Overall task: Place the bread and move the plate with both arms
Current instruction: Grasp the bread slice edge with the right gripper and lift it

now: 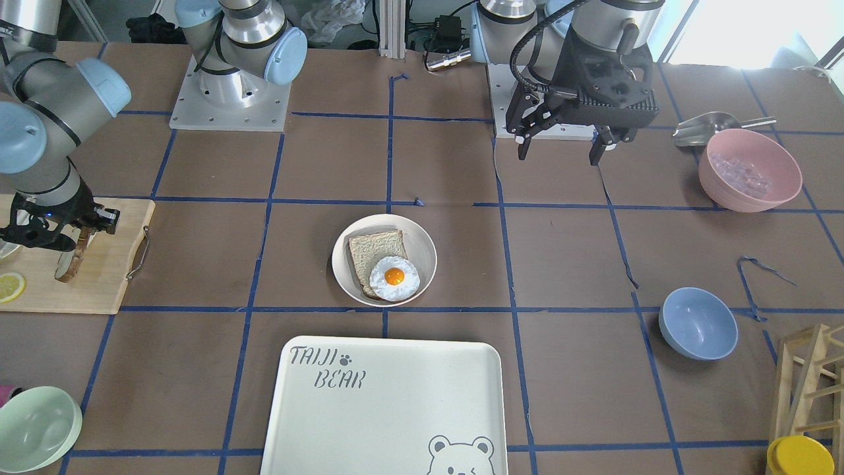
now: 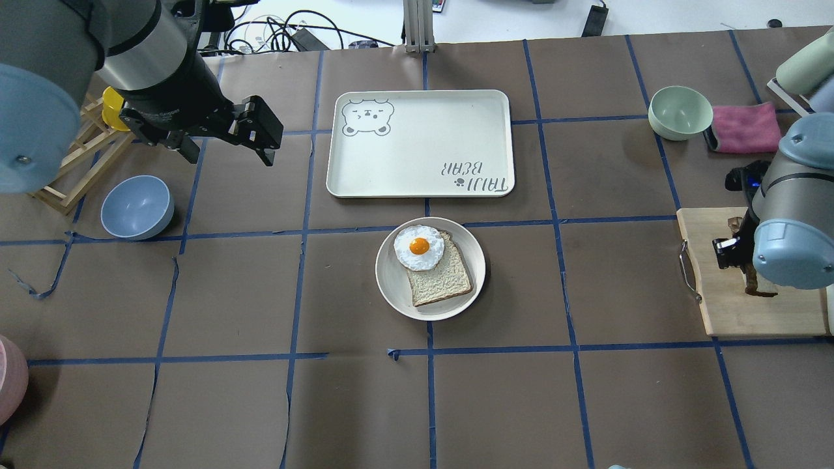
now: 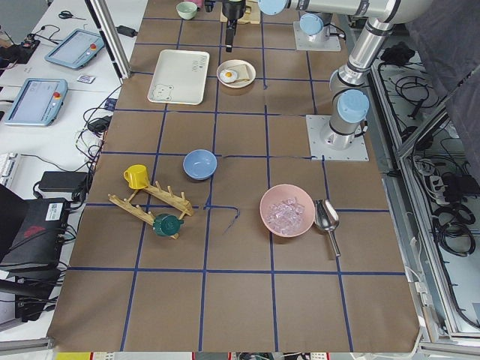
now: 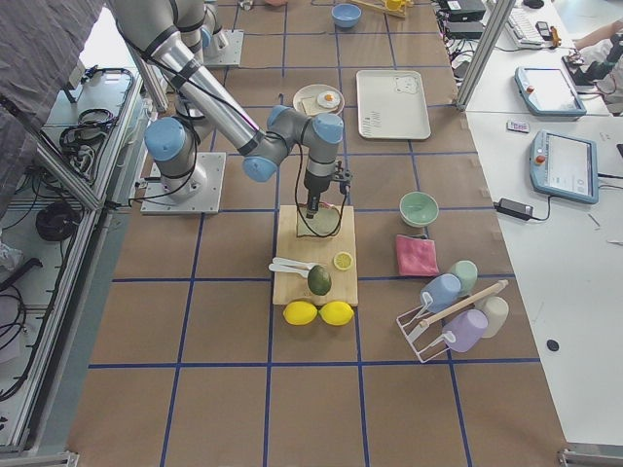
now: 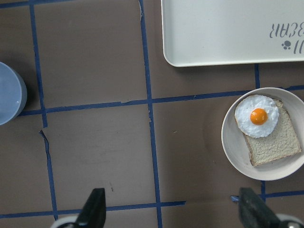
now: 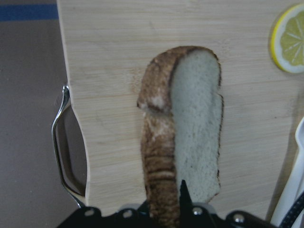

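The right gripper [image 6: 165, 205] pinches the thick, spongy, dark-crusted bread [image 6: 194, 133] on edge over the wooden board [image 1: 99, 277] on the bench's robot-right side, the left gripper [image 1: 560, 157] hangs wide open and empty, and the round cream plate [image 1: 423, 249] mid-bench holds a tan slice [image 1: 372, 251] under a glossy fried egg [image 1: 394, 277].

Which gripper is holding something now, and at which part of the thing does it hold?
The right gripper holds the bread, pinched at the end opposite its rounded top. The left gripper is open and holds nothing.
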